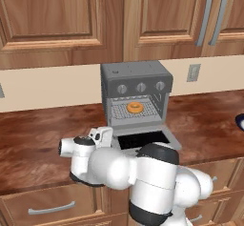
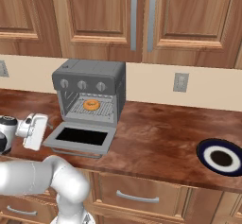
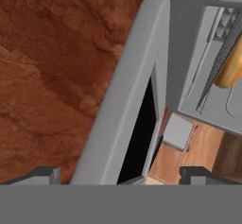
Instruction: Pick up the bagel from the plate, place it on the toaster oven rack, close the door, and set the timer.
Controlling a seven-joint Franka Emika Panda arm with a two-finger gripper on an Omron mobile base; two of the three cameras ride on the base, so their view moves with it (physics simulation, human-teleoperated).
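I have the small tan-orange bagel point(image 1: 135, 107) lying on the silver wire toaster oven rack point(image 1: 143, 109), inside the grey box-shaped toaster oven point(image 1: 136, 79) against the cream backsplash. Its grey-framed drop-down door point(image 1: 145, 139) with the dark glass window lies fully open, flat on the reddish-brown stone counter point(image 1: 38, 134) in front of the oven, which is why the bagel shows so plainly from both base cameras.

I judge placing done and closing the door to be the step in hand. My white arm's two-finger gripper point(image 3: 120, 173) sits low at the door's left side, the hand close beside the oven's lower left corner. The fingers stand spread as wide as they go and grip nothing; in the hand view the door's grey frame runs up between them, so the hand looks posed to catch that edge and lift it.

The small dark blue plate point(image 2: 220, 157) with its white ring rests bare on the counter, well to the right of the oven. The oven's three round dials point(image 2: 82, 84), above the cavity, await the timer step.
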